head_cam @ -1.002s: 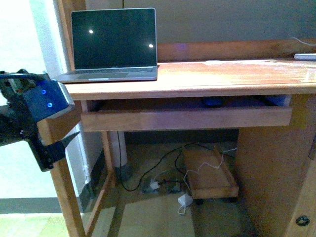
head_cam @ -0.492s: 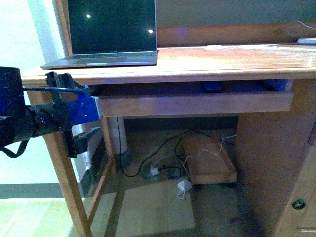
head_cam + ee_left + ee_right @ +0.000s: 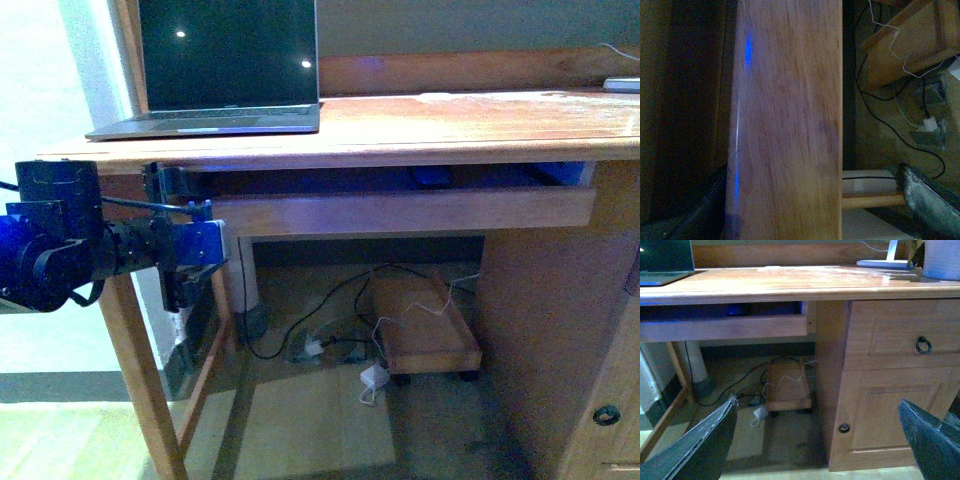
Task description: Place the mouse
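The mouse [image 3: 432,177] shows only as a small dark blue shape in the shadow of the pull-out tray under the desktop. It is also dim in the right wrist view [image 3: 735,310]. My left gripper [image 3: 180,235] is open at the left end of the tray's front board [image 3: 400,212], one finger above it and one below. In the left wrist view the board [image 3: 785,125] fills the gap between the fingers of the left gripper [image 3: 820,210]. My right gripper [image 3: 817,440] is open and empty, low in front of the desk, out of the front view.
An open laptop [image 3: 225,65] stands on the desktop at the left. A cabinet with a ring-handled drawer [image 3: 923,344] and a door [image 3: 885,415] is at the right. A wheeled wooden stand [image 3: 425,335], cables and a white adapter [image 3: 375,378] lie underneath. The desk leg [image 3: 135,380] is beside my left arm.
My left gripper has moved right, from beside the desk's left leg to the left end of the tray's front board. The tray and mouse have not moved.
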Motion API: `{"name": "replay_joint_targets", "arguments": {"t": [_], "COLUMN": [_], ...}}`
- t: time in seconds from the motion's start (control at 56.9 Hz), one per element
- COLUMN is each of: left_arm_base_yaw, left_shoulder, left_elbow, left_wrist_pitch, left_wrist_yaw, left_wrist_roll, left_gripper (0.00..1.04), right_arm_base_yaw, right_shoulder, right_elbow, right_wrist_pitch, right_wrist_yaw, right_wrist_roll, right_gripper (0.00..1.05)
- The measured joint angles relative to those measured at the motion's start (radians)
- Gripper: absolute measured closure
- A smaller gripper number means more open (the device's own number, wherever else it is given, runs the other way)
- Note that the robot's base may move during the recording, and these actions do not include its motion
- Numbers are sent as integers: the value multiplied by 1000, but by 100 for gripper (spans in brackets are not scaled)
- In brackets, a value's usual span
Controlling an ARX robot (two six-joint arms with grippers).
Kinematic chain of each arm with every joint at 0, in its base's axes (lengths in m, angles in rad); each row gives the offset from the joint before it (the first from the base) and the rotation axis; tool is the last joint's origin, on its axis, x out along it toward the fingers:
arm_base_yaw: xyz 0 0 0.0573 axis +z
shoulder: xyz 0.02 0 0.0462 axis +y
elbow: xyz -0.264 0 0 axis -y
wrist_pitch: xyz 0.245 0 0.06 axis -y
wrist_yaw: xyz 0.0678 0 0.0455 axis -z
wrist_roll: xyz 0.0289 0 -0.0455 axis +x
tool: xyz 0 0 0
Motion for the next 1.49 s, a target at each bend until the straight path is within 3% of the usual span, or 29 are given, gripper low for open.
{"name": "replay_joint_targets", "arguments": {"t": [0.211, 0.422, 0.528, 1.161, 1.495], "left_arm_base_yaw": [2, -11, -16, -52, -105], "left_shoulder": [13, -80, -135, -506, -654], "left_elbow": [28, -25, -63, -517, -693], "left_wrist_pitch": [-59, -276, -370, -465, -430], "left_wrist_yaw": [-3, -129, -145, 0, 52], "left_wrist_roll": [34, -45, -130, -502, -698], "left_gripper": [8, 8, 8, 8, 8], "right_arm_base_yaw": [0, 0, 0, 0, 0], "right_shoulder": [0, 0, 0, 0, 0], "right_elbow": [0, 0, 0, 0, 0], "right_wrist_pitch": [0, 0, 0, 0, 0], "right_wrist_yaw": [0, 0, 0, 0, 0], "right_wrist_roll": [0, 0, 0, 0, 0], "right_gripper": [8, 8, 8, 8, 8]}}
